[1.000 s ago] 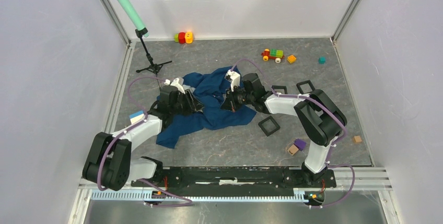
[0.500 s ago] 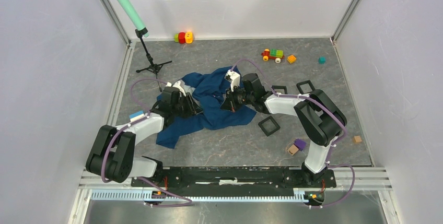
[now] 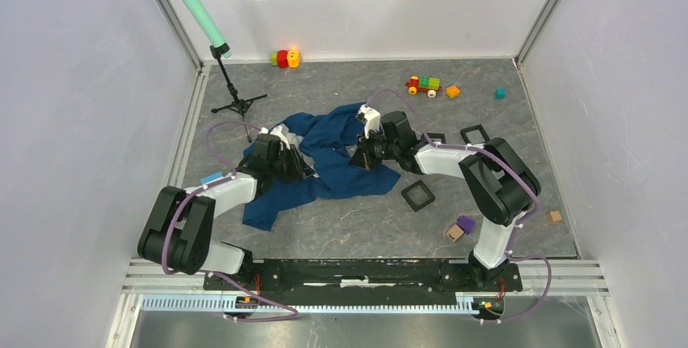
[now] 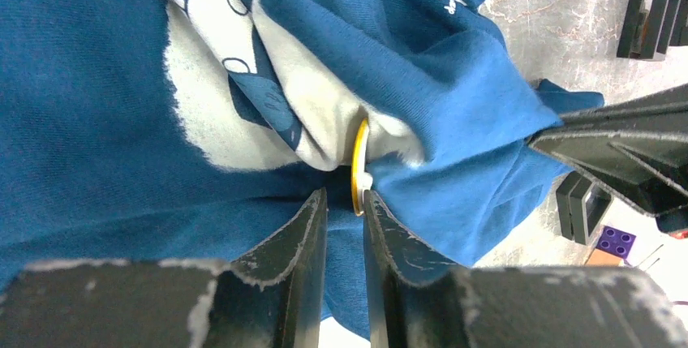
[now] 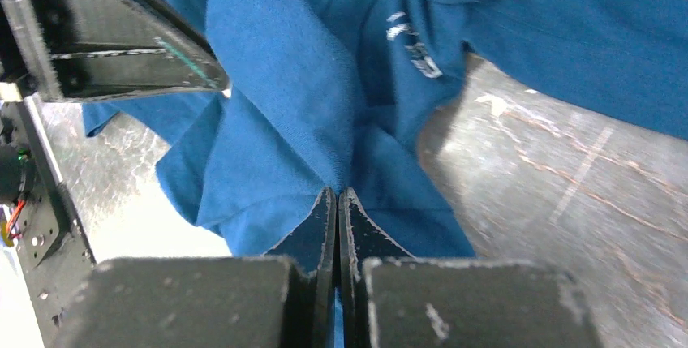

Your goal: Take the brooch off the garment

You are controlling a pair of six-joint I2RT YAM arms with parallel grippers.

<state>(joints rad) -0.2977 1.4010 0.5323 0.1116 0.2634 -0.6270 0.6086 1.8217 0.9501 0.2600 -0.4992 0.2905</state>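
Note:
The dark blue garment [image 3: 333,153] lies crumpled mid-table between both arms; its white-and-black print shows in the left wrist view [image 4: 219,113]. A yellow ring-shaped brooch [image 4: 359,165] sits edge-on in a fold of the cloth. My left gripper [image 4: 344,194] is narrowly open, with its tips at the brooch's lower end; the ring touches the right finger [image 4: 381,226], and blue cloth lies in the gap. In the top view it [image 3: 302,168] is over the garment's left part. My right gripper [image 5: 337,190] is shut on a fold of the garment, at its right side [image 3: 359,160].
Black square frames lie right of the garment [image 3: 418,195], [image 3: 475,134]. A mic stand [image 3: 235,96] stands at the back left. A toy train [image 3: 423,84], small blocks [image 3: 460,226] and a red-yellow toy [image 3: 284,58] are scattered around.
The left gripper has shifted slightly right over the garment. The right gripper has moved a little up and right with the cloth fold in it.

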